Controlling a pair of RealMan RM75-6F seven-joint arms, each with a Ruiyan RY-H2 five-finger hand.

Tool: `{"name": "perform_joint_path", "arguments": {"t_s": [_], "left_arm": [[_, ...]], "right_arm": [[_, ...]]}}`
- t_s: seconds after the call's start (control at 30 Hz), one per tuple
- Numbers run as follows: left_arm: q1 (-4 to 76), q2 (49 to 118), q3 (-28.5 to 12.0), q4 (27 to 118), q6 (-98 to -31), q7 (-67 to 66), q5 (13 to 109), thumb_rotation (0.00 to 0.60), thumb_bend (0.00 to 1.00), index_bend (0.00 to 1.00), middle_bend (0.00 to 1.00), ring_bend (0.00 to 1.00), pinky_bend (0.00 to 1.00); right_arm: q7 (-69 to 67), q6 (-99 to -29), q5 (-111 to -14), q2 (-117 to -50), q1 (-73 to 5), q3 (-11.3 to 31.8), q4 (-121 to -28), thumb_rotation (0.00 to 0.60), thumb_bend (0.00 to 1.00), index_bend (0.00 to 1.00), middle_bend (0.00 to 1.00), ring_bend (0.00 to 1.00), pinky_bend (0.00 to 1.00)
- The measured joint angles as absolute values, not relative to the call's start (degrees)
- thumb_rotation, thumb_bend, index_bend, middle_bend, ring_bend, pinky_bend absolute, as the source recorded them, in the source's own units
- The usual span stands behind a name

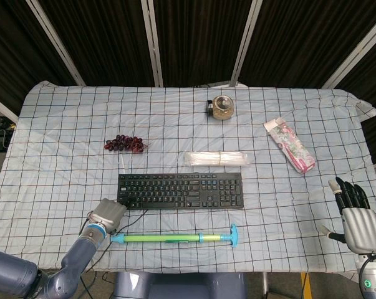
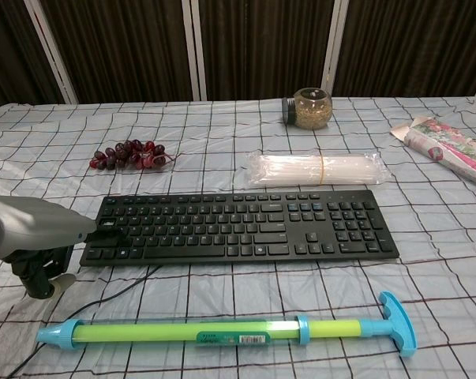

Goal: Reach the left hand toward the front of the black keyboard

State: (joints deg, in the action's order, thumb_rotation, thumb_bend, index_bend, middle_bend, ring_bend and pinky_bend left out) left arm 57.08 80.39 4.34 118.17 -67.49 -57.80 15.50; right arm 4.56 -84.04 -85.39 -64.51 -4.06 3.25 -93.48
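Note:
The black keyboard [image 1: 180,190] [image 2: 241,225] lies flat across the middle of the checked cloth, long side toward me. My left hand [image 1: 106,213] [image 2: 36,229] hovers low at its front left corner. Dark fingertips [image 2: 103,230] reach the keyboard's left end, and the thumb hangs down toward the cloth. It holds nothing. My right hand [image 1: 356,215] stands at the table's near right edge with its fingers spread upward, also holding nothing. The chest view does not show it.
A green and blue pump tube [image 1: 175,237] [image 2: 222,332] lies in front of the keyboard, and the keyboard's cable [image 2: 119,292] trails past it. Beyond the keyboard are a bag of clear straws [image 2: 312,168], grapes [image 2: 127,154], a jar [image 2: 312,108] and a floral pack [image 2: 451,150].

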Motion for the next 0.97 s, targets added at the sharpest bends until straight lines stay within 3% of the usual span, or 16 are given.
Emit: {"name": "perform_joint_path", "arguments": {"t_s": [0.1, 0.2, 0.4, 0.47, 0.53, 0.67, 0.8, 0.97], "left_arm": [[56.76, 80.2, 4.25, 118.43, -68.8, -57.06, 17.84, 0.6, 0.54, 0.0, 0.8, 0.67, 0.46], [55.75, 79.37, 4.2, 119.48, -70.65, -55.41, 22.5, 0.6, 0.52, 0.0, 0.62, 0.5, 0.36], [50.73, 77.11, 7.29, 121.14, -76.73, -50.82, 39.64, 0.6, 0.46, 0.0, 0.16, 0.18, 0.21], [48.52, 76.36, 8.84, 121.03, -79.19, -49.16, 45.93, 0.6, 0.4, 0.0, 0.02, 0.03, 0.08], [45.49, 75.38, 10.94, 120.42, -82.32, -46.97, 53.11, 0.6, 0.28, 0.0, 0.0, 0.0, 0.01], [39.32, 73.14, 15.65, 117.58, -87.95, -43.12, 65.2, 0.6, 0.05, 0.0, 0.0, 0.0, 0.0], [31.54, 71.39, 19.59, 111.7, -94.61, -38.45, 75.62, 0.6, 0.02, 0.0, 0.0, 0.0, 0.0], [24.15, 69.8, 20.99, 106.73, -99.4, -30.92, 80.03, 0.6, 0.01, 0.0, 0.0, 0.0, 0.0]], "right_arm": [[4.51, -84.16, -85.47, -64.42, -4.03, 3.25, -93.45, 0.6, 0.07, 0.02, 0.0, 0.0, 0.0], [3.83, -84.33, -85.34, -64.44, -3.95, 3.37, -93.62, 0.6, 0.07, 0.02, 0.0, 0.0, 0.0], [3.88, -84.41, -85.37, -64.55, -3.94, 3.41, -93.31, 0.6, 0.07, 0.02, 0.0, 0.0, 0.0], [3.96, -84.5, -85.39, -64.55, -3.92, 3.42, -93.36, 0.6, 0.07, 0.02, 0.0, 0.0, 0.0], [4.31, -84.76, -85.5, -64.61, -3.86, 3.43, -93.37, 0.6, 0.07, 0.02, 0.0, 0.0, 0.0], [5.22, -85.26, -85.94, -64.83, -3.81, 3.45, -92.97, 0.6, 0.07, 0.02, 0.0, 0.0, 0.0], [6.83, -86.65, -87.22, -65.18, -3.74, 3.51, -92.03, 0.6, 0.07, 0.02, 0.0, 0.0, 0.0], [7.96, -88.74, -89.54, -65.79, -3.49, 3.35, -90.65, 0.6, 0.07, 0.02, 0.0, 0.0, 0.0]]}}
